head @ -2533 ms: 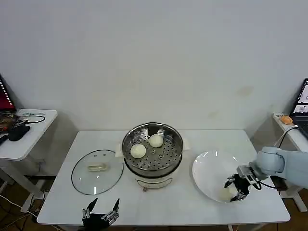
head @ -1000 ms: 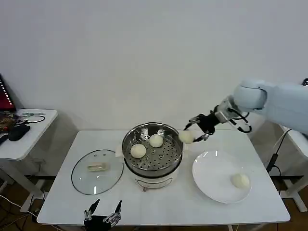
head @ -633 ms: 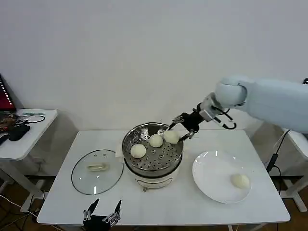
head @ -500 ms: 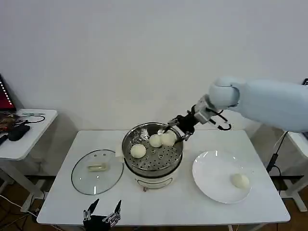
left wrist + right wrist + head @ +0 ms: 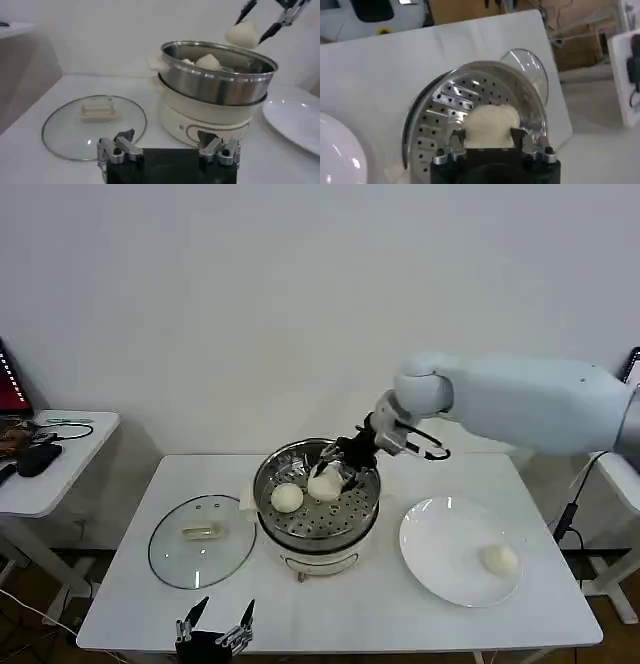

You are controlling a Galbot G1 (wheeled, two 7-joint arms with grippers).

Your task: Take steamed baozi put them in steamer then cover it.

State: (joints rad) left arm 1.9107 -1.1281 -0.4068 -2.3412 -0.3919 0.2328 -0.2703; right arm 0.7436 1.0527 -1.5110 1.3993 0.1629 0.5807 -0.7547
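My right gripper [image 5: 340, 469] hangs over the steamer [image 5: 318, 446], shut on a steamed baozi [image 5: 490, 125]. In the left wrist view that baozi [image 5: 243, 34] is just above the steel rim [image 5: 220, 85]. Another baozi [image 5: 287, 497] lies on the perforated bottom, and one more [image 5: 208, 61] shows inside the basket. One baozi [image 5: 499, 559] lies on the white plate [image 5: 440, 529] to the right. The glass cover [image 5: 203, 539] lies flat on the table left of the steamer. My left gripper [image 5: 212, 624] is parked open at the table's front edge.
The steamer sits on a cream pot base [image 5: 320, 562] at the table's middle. A side table [image 5: 50, 474] with cables and a mouse stands at the far left. A second desk edge [image 5: 600, 439] is at the far right.
My right gripper closed on a baozi at the plate, lifted it and carried it left to above the steamer, then dropped lower. The left arm stayed put.
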